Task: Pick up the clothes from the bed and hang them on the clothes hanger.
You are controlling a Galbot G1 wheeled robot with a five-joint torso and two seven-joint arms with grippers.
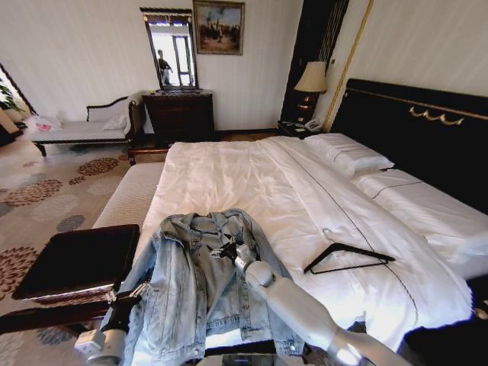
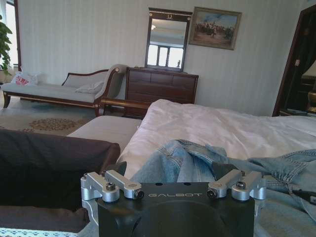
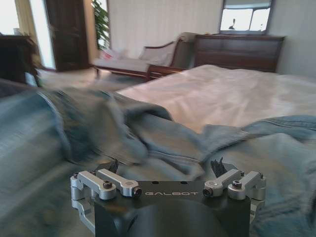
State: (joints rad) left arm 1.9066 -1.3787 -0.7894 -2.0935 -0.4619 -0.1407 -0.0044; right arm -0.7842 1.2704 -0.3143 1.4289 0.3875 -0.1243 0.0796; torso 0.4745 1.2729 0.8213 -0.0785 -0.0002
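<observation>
The light blue denim clothes lie spread flat, collar up, on the near end of the bed with its white duvet. My right gripper hovers just over the jacket just below the collar; in the right wrist view it is open with rumpled denim between and beyond its fingers. At the jacket's left edge by the sleeve, my left gripper is open, with folds of denim just ahead of it. The black clothes hanger lies flat on the duvet, to the right of the jacket.
A dark upholstered bench stands against the bed's left side, close to my left arm. White pillows lie against the black headboard. A dresser with mirror, a daybed and a lamp stand along the far wall.
</observation>
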